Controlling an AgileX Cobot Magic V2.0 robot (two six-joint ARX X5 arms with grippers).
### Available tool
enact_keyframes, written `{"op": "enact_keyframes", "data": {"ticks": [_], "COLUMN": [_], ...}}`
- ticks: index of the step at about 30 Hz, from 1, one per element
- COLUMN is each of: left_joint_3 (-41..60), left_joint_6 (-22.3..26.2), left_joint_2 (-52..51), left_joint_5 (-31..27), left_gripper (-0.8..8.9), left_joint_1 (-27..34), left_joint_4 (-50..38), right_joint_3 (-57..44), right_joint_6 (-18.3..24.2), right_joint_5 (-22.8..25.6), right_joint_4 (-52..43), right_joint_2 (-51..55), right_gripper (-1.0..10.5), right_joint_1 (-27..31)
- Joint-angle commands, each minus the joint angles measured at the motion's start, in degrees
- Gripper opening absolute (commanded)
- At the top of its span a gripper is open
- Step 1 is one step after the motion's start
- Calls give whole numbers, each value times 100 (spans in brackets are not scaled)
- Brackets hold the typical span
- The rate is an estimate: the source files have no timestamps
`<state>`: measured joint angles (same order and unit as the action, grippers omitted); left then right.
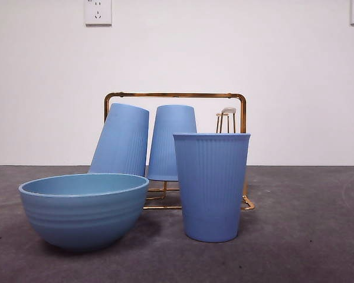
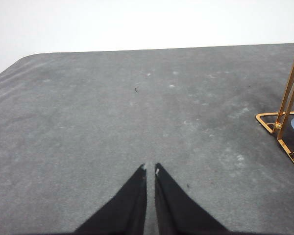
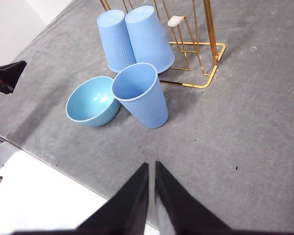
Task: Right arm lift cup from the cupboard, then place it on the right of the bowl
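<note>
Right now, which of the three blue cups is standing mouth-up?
The cup on the table right of the bowl, open end up. The other two cups sit upside down on the gold rack behind it.

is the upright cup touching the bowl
Cannot tell. In the right wrist view the upright cup overlaps the bowl at their rims, hiding any gap. In the front view its base stands apart from the bowl's, but depth is unclear.

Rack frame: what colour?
Gold wire rack, one peg capped cream-white; it shows best in the front view.
</note>
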<state>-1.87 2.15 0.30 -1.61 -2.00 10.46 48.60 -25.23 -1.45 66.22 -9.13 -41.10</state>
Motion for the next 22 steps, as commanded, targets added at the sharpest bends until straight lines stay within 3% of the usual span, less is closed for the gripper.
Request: {"op": "enact_keyframes", "data": {"ticks": [1,6,8,12,14,18,22], "left_joint_3": [116,116,116,116,116,116,116], "left_joint_6": [-2,-4,-4,-2,-2,-2,-4], "left_joint_2": [-11,-11,-11,-11,-11,-11,-11], "left_joint_5": [-7,-7,-7,-7,-7,-7,-7], "left_gripper": [25,25,25,25,25,25,25], "left_joint_1": [11,11,11,11,11,11,11], "left_joint_4": [24,24,24,24,24,24,24], "right_joint_3": [70,-142,-433,-1403,-1971,-3038,-3748], "right_joint_6": [111,304,306,437,785,1891,2459], "right_joint_5": [48,197,339,623,647,553,398], "right_joint_4": [-50,-280,-1010,-3434,-4522,-6030,-6347], "right_joint_2": [-7,-44,-31,79,79,79,146], "right_gripper": [20,20,20,19,19,19,19], "right_joint_1": [-28,595,883,1574,1965,2813,3471]}}
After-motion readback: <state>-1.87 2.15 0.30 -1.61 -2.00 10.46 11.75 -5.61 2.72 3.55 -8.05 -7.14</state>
